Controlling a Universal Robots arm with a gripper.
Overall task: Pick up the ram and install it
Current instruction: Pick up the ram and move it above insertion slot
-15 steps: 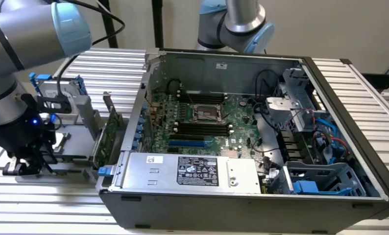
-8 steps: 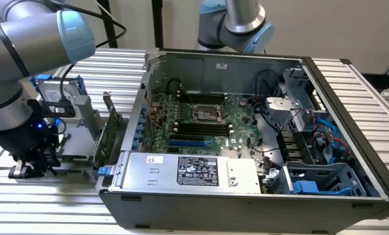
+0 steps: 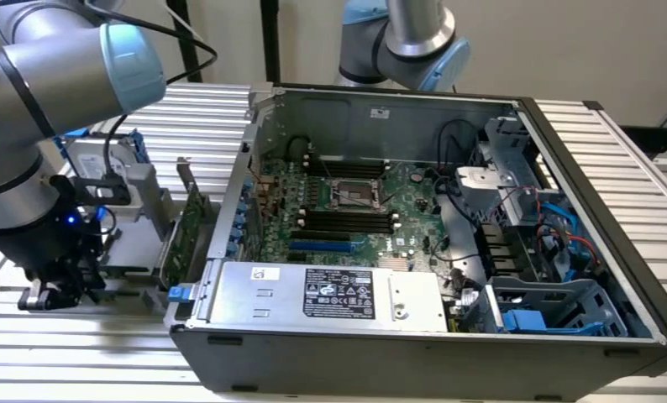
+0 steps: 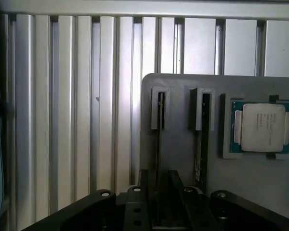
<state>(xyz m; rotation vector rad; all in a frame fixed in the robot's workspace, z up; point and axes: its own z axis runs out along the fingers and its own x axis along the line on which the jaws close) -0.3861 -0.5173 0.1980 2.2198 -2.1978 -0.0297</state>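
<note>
My gripper (image 3: pixel 59 294) hangs low over a grey holder plate (image 4: pixel 178 96) to the exterior view's left of the open computer case (image 3: pixel 602 168). In the wrist view the plate has two narrow slots. One holds a slim green ram stick (image 4: pixel 201 144) seen edge-on. The other holds a thinner dark edge (image 4: pixel 160 125) that runs in between my fingers. My gripper (image 4: pixel 159 202) is open, with one finger on each side of that thin edge and nothing clamped. The motherboard's black ram slots (image 3: pixel 339 220) lie inside the case.
A CPU chip (image 4: pixel 260 126) sits in a pocket of the holder plate. The broad green expansion card (image 3: pixel 182 239) stands upright between my arm and the case wall. A hard drive with blue rails (image 3: pixel 92 159) lies behind. A second arm (image 3: pixel 407 42) stands behind the case.
</note>
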